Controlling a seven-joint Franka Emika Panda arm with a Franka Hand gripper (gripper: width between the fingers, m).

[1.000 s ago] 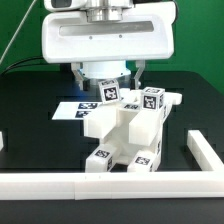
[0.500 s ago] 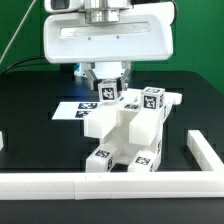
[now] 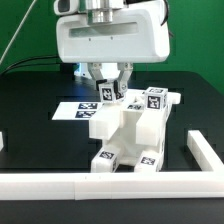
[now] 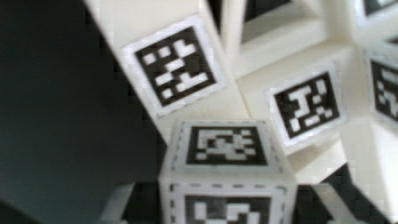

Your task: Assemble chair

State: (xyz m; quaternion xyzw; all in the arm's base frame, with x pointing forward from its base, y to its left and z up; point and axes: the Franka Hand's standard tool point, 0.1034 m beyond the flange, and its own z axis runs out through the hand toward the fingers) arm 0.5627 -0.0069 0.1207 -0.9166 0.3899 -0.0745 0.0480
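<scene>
The black table (image 3: pixel 30 95) is taking up most of the exterior view, w/ the white border rail (image 3: pixel 60 184) running along its near edge and turning up the exterior view's right side. The arm's big white housing (image 3: pixel 110 38) is hanging over the back-centre of the table. Under it the chair (image 3: pixel 130 130) is sitting roughly mid-table, its white blocky pieces joined into one stepped block, tags showing on top, front and low near end. The marker board (image 3: pixel 72 108) is lying flat behind the chair twd the exterior view's left, its edge touching or just beside the chair base. The gripper (image 3: pixel 110 88) is reaching down onto the chair's tagged upright piece (image 3: pixel 109 92) at the back, fingers (image 3: pixel 98 78) sitting on either side of it and pinching it. Wrist view is showing tagged white faces (image 4: pixel 178 65) very close up, blurry; can't tell finger contact from there.
</scene>
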